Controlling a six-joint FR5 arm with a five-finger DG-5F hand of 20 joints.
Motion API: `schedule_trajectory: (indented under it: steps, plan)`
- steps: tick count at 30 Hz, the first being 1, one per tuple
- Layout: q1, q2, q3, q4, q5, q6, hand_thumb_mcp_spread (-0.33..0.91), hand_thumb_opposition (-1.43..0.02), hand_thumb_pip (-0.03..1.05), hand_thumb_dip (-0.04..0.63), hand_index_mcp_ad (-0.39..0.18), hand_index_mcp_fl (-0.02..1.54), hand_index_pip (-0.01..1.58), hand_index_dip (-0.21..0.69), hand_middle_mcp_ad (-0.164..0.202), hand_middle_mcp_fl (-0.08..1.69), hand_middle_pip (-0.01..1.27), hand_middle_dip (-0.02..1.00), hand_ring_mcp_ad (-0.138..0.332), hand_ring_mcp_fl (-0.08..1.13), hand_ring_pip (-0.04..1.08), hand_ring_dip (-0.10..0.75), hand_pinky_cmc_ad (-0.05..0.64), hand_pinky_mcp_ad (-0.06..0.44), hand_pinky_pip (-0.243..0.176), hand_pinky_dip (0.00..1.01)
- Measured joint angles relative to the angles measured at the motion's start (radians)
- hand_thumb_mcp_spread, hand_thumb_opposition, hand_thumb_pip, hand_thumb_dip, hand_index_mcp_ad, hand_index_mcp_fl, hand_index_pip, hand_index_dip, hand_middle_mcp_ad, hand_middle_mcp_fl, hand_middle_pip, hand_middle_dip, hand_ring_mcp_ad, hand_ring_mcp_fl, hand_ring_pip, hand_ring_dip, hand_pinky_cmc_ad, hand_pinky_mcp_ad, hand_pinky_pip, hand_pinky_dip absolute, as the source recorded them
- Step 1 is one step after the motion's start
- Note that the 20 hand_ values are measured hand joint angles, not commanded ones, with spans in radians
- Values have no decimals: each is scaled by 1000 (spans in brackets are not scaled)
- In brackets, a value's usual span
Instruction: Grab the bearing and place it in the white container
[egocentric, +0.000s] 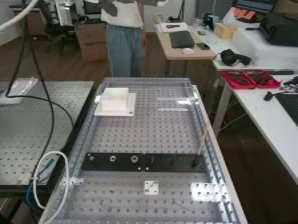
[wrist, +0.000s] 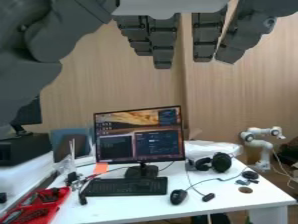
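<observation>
In the wrist view the dark grey hand (wrist: 163, 42) hangs with its fingers extended and apart, the thumb off to one side, and nothing between them. Along the black plate (egocentric: 173, 162) across the bench, the high view has several small round metal pieces. One ring-shaped piece, which looks like a bearing (egocentric: 134, 159), sits near the plate's middle. Farther up the bench, toward its far left corner, stands the white container (egocentric: 115, 100) on a flat white base; its inside cannot be made out.
A thin wooden stick (egocentric: 202, 140) rises from the black plate's right end. A small white plate (egocentric: 151, 187) lies nearer on the perforated bench (egocentric: 126, 135), framed by metal rails. White cable loops at the near left. Beyond are side tables, red trays (egocentric: 249, 79) and a monitor (wrist: 139, 134).
</observation>
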Motion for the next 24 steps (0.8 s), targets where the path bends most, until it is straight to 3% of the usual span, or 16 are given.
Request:
schedule_trajectory:
  steps: [5,15,22,24]
  plan:
    - [-5,1,-67,65,17,21,222,-648,138,17,75,24,72,16,89,75,134,26,234,33,89,-37,312,215,-106,126]
    - [-22,-25,-238,232,72,130,265,-658,157,16,86,24,72,16,94,75,138,31,239,33,89,-35,312,215,-113,127]
    - [-37,-64,-316,324,125,190,326,-661,173,19,38,23,70,16,91,73,138,63,243,33,89,-35,312,215,-112,131]
    - [-39,-74,-326,336,136,198,347,-663,227,31,24,42,87,16,94,77,138,63,243,33,89,-35,312,215,-112,131]
